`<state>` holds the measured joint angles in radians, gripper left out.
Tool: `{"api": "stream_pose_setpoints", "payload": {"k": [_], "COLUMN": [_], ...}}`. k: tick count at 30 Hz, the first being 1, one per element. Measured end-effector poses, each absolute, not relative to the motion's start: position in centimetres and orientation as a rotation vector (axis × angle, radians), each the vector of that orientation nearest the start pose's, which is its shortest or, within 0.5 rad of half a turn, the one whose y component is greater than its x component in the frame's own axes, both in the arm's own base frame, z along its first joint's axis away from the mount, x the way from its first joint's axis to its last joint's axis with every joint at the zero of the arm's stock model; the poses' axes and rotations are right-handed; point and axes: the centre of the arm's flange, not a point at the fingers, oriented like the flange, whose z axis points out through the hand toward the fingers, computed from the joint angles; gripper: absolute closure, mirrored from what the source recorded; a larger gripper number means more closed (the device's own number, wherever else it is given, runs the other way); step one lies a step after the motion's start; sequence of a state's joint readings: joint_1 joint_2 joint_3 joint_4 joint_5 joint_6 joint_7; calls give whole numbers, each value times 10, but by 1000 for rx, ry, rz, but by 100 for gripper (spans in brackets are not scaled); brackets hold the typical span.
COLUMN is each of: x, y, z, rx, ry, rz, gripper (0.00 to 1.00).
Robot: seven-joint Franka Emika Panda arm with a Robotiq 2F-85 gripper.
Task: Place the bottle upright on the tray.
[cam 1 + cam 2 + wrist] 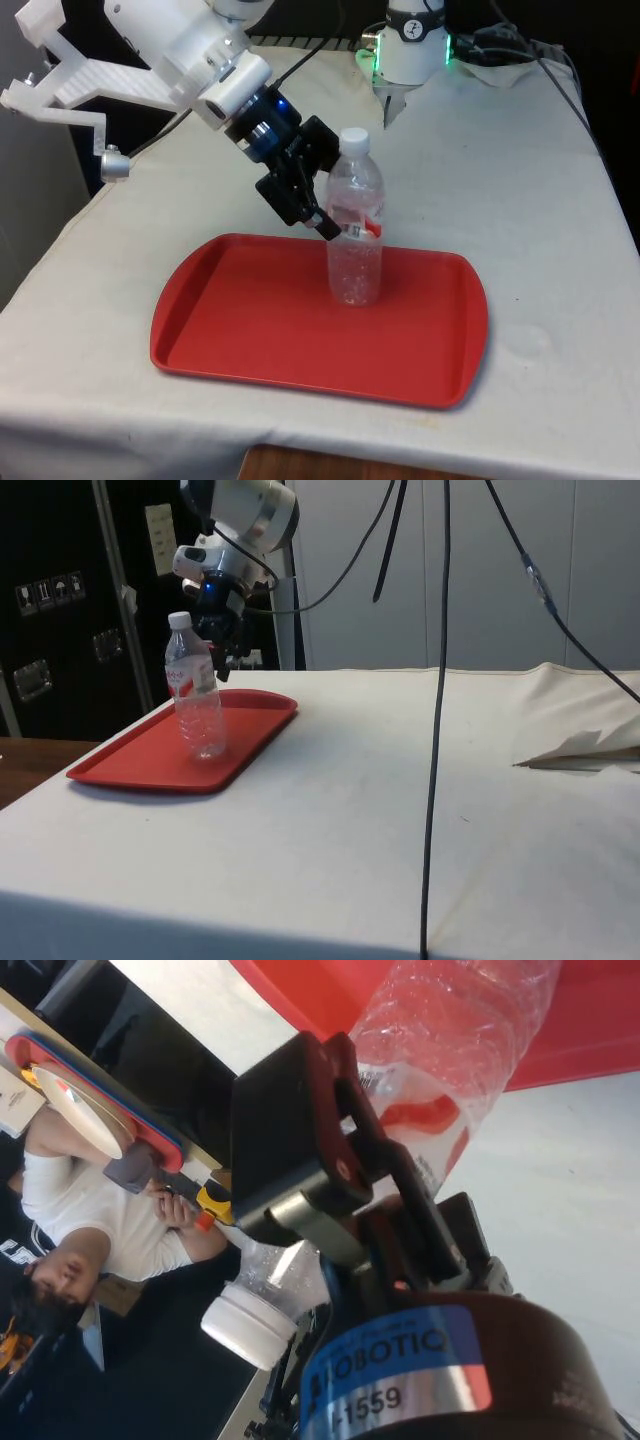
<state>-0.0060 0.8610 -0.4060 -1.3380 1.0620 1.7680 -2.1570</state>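
Observation:
A clear plastic bottle (355,250) with a white cap and a red-and-white label stands upright on the red tray (240,320), towards the tray's far edge. My gripper (335,225) reaches down from the front view's left and is open around the bottle at label height; one black finger (322,222) is at its side. From the side, the bottle (198,705) rests its base on the tray (130,765), with the gripper (222,655) just behind it. In the wrist view the bottle (450,1050) runs between the fingers (290,1130), above the tray (590,1030).
The tray lies near the table's front edge (330,455). White cloth (500,170) stretches bare beyond it. A black cable (435,730) hangs across the side view, and a fold of cloth (580,748) rises at the far side. A person (90,1230) sits beyond the table.

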Motion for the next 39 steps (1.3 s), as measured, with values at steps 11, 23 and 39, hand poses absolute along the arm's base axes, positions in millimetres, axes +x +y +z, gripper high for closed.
{"api": "stream_pose_setpoints", "payload": {"k": [11, 23, 39], "x": [703, 696, 697], "y": [-156, -173, -174], "z": [234, 257, 285], "rx": [-1944, -1931, -1935], "ry": [-1652, -1646, -1640], "rz": [-730, -725, -678], "gripper": [0, 0, 0]}}
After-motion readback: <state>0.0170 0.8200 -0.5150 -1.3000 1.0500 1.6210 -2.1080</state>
